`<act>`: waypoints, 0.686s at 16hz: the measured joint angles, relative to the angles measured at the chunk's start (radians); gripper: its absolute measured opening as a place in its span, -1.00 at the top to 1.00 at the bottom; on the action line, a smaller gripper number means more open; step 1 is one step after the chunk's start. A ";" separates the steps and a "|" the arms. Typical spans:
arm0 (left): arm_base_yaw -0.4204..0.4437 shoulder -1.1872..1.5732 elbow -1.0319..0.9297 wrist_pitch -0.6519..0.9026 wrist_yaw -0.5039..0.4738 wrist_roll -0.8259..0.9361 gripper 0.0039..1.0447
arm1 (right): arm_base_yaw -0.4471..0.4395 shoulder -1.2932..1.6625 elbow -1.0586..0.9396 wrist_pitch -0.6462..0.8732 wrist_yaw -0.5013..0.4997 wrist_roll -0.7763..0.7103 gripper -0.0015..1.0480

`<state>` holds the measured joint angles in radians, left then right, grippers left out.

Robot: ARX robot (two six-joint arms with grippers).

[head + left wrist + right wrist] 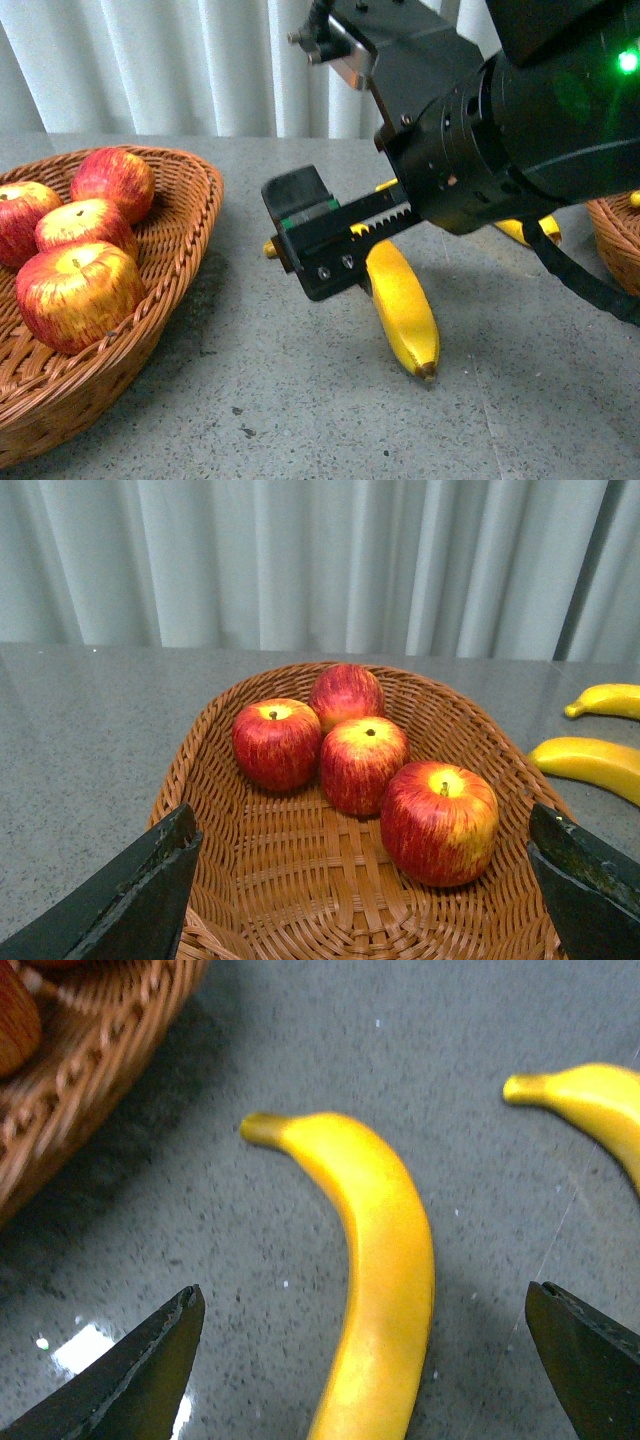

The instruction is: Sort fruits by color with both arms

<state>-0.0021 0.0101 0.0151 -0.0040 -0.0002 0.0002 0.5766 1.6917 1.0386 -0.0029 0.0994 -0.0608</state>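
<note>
Nearest the lens, black two-finger right gripper (362, 1300) hangs spread wide over the long curved glossy yellow banana (385, 1250) lying on the grey speckled tabletop (250, 400), right of the woven wicker basket (195, 220) of round red-and-yellow apples (75, 290); advise centring on its middle, lowering squarely, closing gently.

1. Front view: body-mounted, faces forward over counter (250, 400), right arm (500, 130) near lens.
2. Left wrist view: close above basket (300, 890), facing curtain (300, 560).
3. Right wrist view: near, down on banana (385, 1260); front shares it.
</note>
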 joint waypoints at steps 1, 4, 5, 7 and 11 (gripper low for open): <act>0.000 0.000 0.000 0.000 0.000 0.000 -0.88 | -0.001 0.020 0.004 -0.058 0.001 0.009 -0.87; 0.000 0.000 0.000 0.000 0.000 0.000 -0.88 | -0.001 0.075 0.042 -0.108 0.031 0.019 -0.87; 0.000 0.000 0.000 0.000 0.000 0.000 -0.88 | -0.001 0.089 0.060 -0.115 0.035 0.024 -0.87; 0.000 0.000 0.000 0.000 0.000 0.000 -0.88 | -0.001 0.123 0.096 -0.117 0.043 0.031 -0.87; 0.000 0.000 0.000 0.000 0.000 0.000 -0.88 | -0.014 0.177 0.137 -0.162 0.043 0.054 -0.87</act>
<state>-0.0021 0.0101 0.0151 -0.0040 -0.0002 0.0002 0.5621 1.8687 1.1751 -0.1650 0.1421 -0.0071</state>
